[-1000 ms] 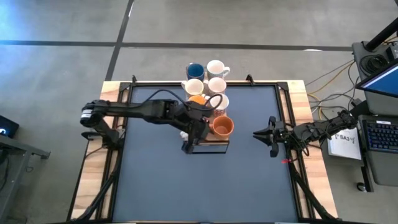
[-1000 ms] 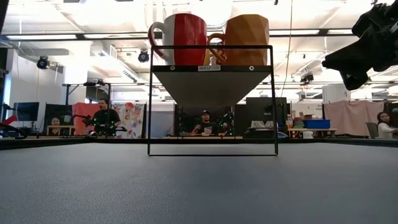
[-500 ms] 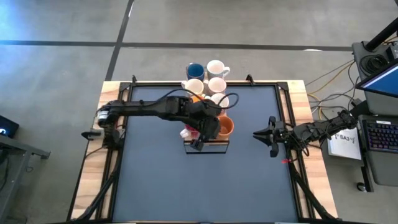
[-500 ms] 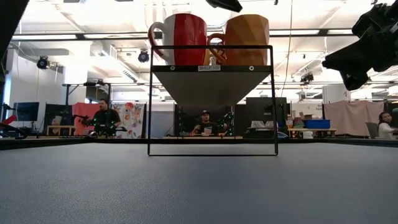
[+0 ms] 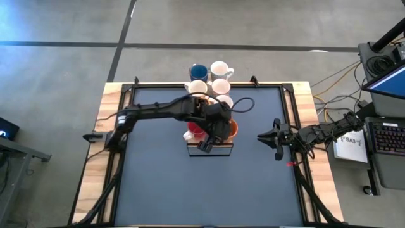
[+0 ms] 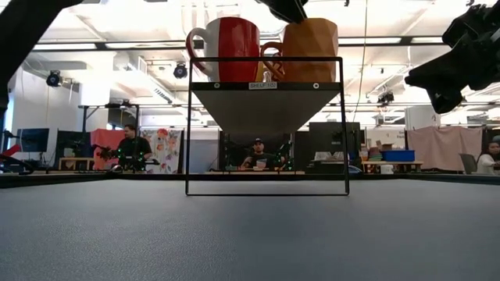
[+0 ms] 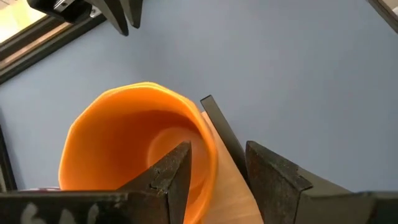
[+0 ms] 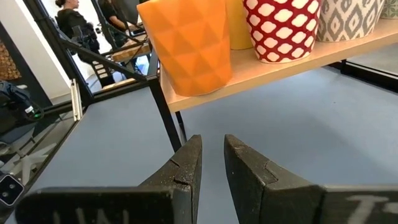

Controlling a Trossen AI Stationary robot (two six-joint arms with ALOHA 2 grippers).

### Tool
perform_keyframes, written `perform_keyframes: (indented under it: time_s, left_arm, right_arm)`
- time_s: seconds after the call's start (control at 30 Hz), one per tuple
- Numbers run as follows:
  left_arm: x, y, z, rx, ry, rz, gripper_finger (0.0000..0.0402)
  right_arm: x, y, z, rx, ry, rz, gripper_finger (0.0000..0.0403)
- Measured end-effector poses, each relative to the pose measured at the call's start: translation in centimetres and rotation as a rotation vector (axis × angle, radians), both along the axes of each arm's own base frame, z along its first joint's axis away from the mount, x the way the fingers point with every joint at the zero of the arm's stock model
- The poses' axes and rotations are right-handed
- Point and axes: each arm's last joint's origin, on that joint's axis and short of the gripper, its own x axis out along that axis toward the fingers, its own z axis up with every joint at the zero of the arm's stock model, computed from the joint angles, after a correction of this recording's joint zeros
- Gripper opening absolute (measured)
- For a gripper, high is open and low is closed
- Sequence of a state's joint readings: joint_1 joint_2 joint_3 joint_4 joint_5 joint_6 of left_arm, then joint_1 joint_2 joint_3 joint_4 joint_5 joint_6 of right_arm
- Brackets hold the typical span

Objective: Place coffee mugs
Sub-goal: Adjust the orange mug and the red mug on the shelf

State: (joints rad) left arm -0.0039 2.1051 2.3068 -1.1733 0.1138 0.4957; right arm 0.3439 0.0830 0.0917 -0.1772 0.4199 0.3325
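The brown-orange faceted mug (image 5: 230, 129) and the red mug (image 5: 195, 132) stand on a light-wood shelf board (image 5: 221, 148) held up by a black frame. More mugs stand in a row toward the far edge: blue (image 5: 199, 71), white (image 5: 219, 68), cream (image 5: 198, 87) and patterned (image 5: 224, 101). My left gripper (image 5: 212, 137) (image 7: 217, 149) is open above the brown-orange mug (image 7: 130, 137). One finger (image 7: 171, 177) is inside it and the other finger (image 7: 270, 177) outside its wall. My right gripper (image 5: 261, 135) (image 8: 211, 143) waits by the table's right edge, open by a narrow gap.
The shelf frame (image 6: 266, 125) stands mid-table, with the red mug (image 6: 230, 47) and the brown-orange mug (image 6: 312, 51) on top. The dark mat (image 5: 164, 183) lies bare toward the near edge. Black rails (image 5: 120, 126) run along the sides. People sit in the room beyond the table.
My left arm has swung from the shelf's left end toward the table's right, across the red mug, and its gripper now stands over the brown-orange mug and has come lower at it. The mugs and my right arm have stayed put.
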Motion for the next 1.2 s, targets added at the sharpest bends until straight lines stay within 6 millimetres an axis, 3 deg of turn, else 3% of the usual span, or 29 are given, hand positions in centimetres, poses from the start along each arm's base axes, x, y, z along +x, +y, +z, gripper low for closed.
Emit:
perform_keyframes:
  time_s: [0.17, 0.63, 1.2]
  left_arm:
    - [0.20, 0.19, -0.36, 0.001, 0.013, 0.004, 0.0128]
    - [0.14, 0.42, -0.41, 0.018, 0.016, -0.017, 0.0045]
    - [-0.12, 0.46, -0.17, 0.096, 0.014, -0.135, 0.0040]
  right_arm:
    - [0.00, 0.00, 0.00, 0.000, 0.000, 0.000, 0.0057]
    - [0.00, 0.00, 0.00, 0.000, 0.000, 0.000, 0.0057]
    - [0.00, 0.00, 0.00, 0.000, 0.000, 0.000, 0.0057]
